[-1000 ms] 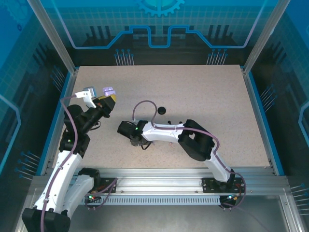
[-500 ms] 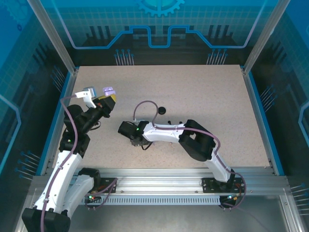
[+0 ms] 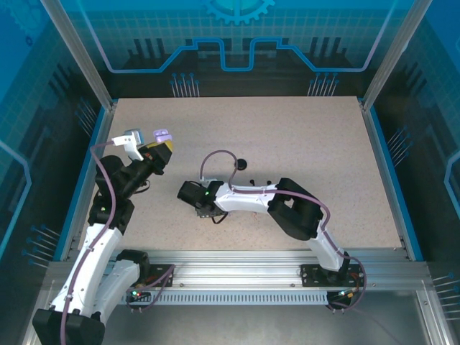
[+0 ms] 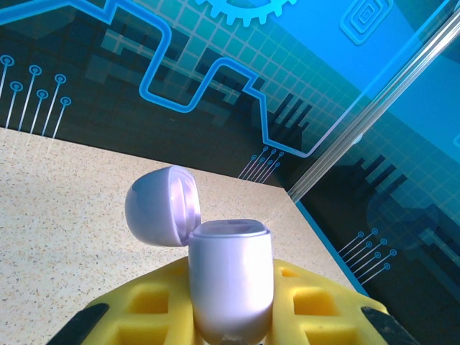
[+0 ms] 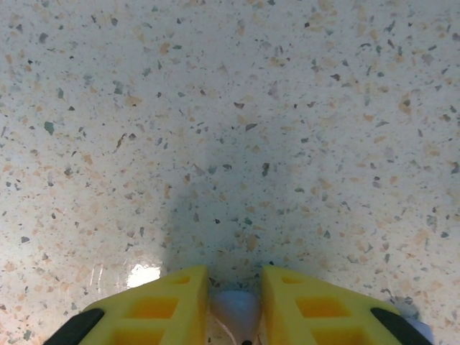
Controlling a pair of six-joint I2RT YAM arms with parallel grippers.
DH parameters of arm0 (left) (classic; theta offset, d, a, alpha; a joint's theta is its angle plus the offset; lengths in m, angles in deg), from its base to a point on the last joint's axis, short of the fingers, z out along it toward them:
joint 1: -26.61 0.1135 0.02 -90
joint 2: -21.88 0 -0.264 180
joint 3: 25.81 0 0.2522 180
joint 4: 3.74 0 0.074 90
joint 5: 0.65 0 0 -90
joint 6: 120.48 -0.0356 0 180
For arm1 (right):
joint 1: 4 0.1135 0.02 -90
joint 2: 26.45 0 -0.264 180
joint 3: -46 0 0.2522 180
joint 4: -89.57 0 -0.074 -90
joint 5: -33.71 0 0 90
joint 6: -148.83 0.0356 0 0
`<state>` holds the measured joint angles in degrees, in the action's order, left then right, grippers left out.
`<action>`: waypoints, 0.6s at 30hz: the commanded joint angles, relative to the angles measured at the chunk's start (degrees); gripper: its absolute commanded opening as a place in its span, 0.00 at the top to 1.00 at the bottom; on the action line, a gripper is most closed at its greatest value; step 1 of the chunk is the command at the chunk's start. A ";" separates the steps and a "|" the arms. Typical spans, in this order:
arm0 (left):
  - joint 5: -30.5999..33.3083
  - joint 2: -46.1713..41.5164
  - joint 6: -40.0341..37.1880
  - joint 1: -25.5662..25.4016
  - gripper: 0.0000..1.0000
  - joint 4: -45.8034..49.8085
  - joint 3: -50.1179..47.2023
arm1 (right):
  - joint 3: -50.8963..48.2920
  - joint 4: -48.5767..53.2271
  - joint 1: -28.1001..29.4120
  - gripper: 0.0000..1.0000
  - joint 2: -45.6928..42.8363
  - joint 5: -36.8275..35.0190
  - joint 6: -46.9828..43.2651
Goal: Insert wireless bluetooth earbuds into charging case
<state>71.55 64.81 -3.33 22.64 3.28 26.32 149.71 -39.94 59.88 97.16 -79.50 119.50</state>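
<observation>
Hidden or unclear:
- Right fingers (image 5: 169, 302): concealed under the wrist in the top view.
- Pale earbud (image 5: 237, 310): only its rounded top shows, and the rest is cut off by the lower frame edge.
- Pale scrap (image 5: 415, 328): at the wrist view's lower right corner, unidentifiable.
- Small black round item (image 3: 241, 164): too small to name.

Position:
- The earbud sits pinched in the narrow gap between the two yellow right fingers, low over the speckled counter (image 3: 302, 136).
- The left fingers (image 4: 147, 313) clamp the lilac charging case (image 4: 231, 280) upright by its body. Its lid (image 4: 164, 206) is hinged open to the left.
- The case (image 3: 164, 135) is held at the counter's left side.

Count:
- Lilac case: one.
- Earbud: one.
- Black items: three, lying just behind the right arm.
</observation>
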 commanded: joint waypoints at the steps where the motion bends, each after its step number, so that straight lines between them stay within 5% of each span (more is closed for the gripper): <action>1: -1.09 0.12 1.45 0.10 1.00 -1.96 -0.66 | -2.32 1.20 0.90 0.75 -0.36 -0.11 1.47; 18: -2.41 4.01 2.73 0.01 1.00 -8.63 -1.89 | -3.20 -1.59 -1.83 0.81 -9.02 -1.98 -4.04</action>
<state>70.48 68.29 -1.80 22.64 -0.88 25.03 146.70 -41.47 59.38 92.59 -79.91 117.68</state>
